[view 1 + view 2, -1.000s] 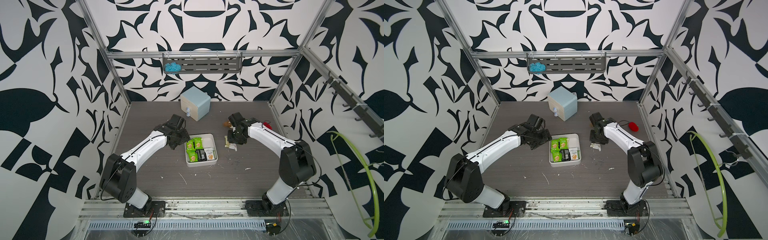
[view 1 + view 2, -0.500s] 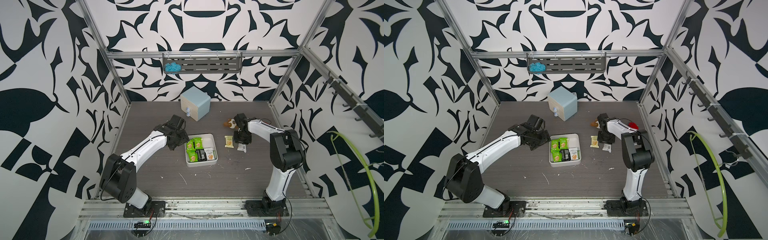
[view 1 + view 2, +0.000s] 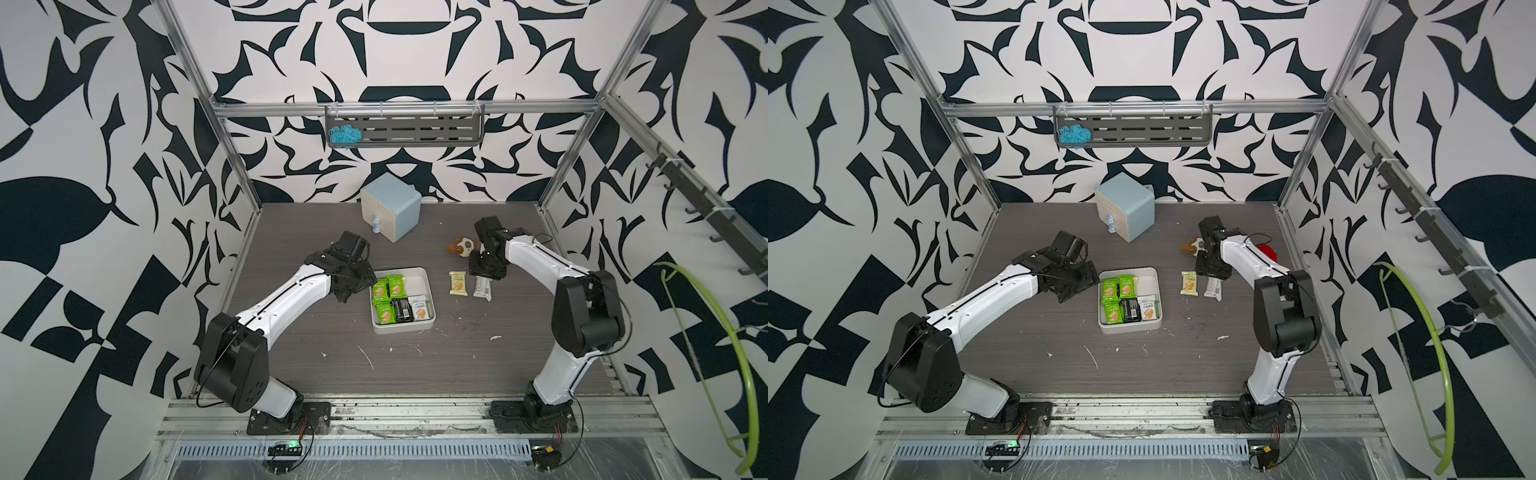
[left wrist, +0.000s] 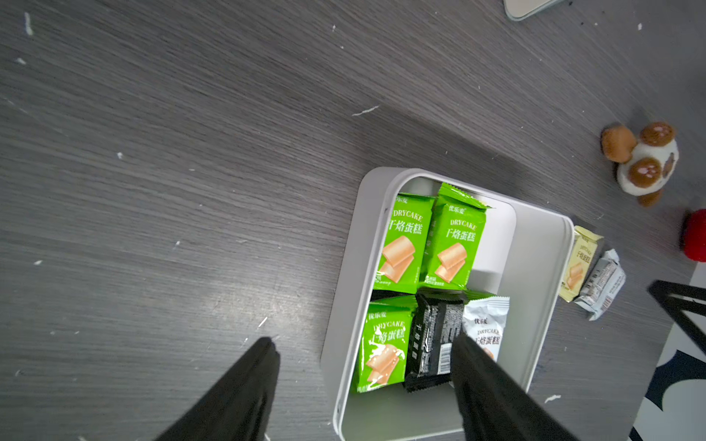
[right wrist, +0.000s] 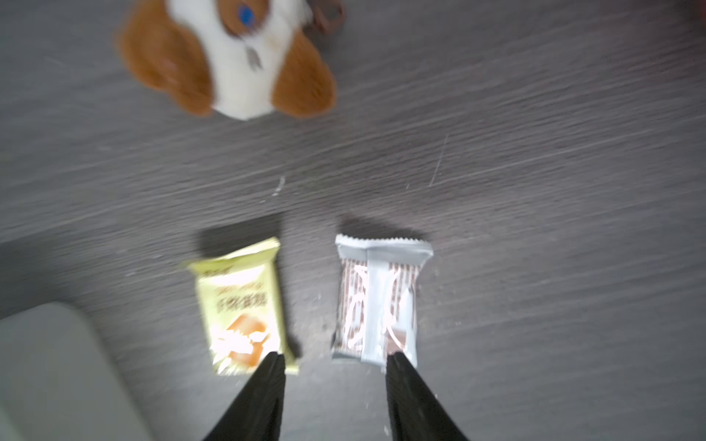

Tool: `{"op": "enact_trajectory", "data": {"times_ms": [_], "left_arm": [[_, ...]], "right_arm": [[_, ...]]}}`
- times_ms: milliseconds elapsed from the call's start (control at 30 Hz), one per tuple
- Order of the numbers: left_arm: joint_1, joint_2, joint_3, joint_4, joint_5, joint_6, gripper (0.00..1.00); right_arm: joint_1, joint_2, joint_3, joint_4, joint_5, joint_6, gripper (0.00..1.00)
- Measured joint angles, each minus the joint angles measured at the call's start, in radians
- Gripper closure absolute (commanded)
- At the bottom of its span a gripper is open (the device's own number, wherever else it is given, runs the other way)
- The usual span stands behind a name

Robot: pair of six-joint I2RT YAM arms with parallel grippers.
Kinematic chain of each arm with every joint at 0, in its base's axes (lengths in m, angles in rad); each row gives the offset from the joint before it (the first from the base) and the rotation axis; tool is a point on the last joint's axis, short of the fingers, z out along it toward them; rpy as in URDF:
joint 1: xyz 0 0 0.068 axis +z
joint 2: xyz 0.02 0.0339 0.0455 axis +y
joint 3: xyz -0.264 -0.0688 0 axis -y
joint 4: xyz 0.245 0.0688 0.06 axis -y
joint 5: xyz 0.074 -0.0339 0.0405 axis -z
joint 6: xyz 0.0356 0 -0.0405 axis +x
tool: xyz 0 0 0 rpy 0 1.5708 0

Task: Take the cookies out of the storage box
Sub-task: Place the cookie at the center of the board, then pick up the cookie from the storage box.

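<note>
The storage box (image 3: 428, 277) (image 3: 1128, 329) sits mid-table and holds three green cookies (image 3: 394, 285) (image 4: 399, 244), a black one (image 3: 401, 309) (image 4: 433, 336) and a white one (image 3: 419, 308). Right of it a pale yellow packet (image 3: 457, 283) (image 5: 242, 305) and a silver-white packet (image 3: 482, 288) (image 5: 378, 301) lie flat on the table. My left gripper (image 3: 360, 289) (image 4: 363, 341) is open astride the box's left wall (image 4: 344, 290), one finger outside and one over the black packet. Just behind the two loose packets, my right gripper (image 3: 484, 272) (image 5: 336, 357) is open and holds nothing.
A brown-white plush toy (image 3: 460, 246) (image 5: 233, 57) lies close behind the right gripper. The light-blue cabinet (image 3: 392, 212) stands at the back middle. A red object (image 3: 1266, 252) sits by the right arm. A wall shelf holds blue yarn (image 3: 344, 135).
My right gripper moved right from beside the box, opened and let go of the silver-white packet, which now lies next to the yellow one. The left arm has barely moved.
</note>
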Motion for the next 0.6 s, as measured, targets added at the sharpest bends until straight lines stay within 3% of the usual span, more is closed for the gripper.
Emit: {"op": "enact_trajectory", "data": {"times_ms": [233,467,600], "left_arm": [[0.000,0.000,-0.022,0.018,0.005,0.004,0.21],[0.000,-0.024,-0.066,0.036,0.013,0.014,0.21],[0.000,-0.066,-0.113,0.045,0.013,0.019,0.20]], "right_arm": [[0.146,-0.145,-0.061,0.000,-0.044,0.061,0.52],[0.389,-0.138,-0.068,0.001,-0.066,0.135,0.48],[0.473,-0.109,-0.065,0.000,-0.071,0.164,0.45]]}}
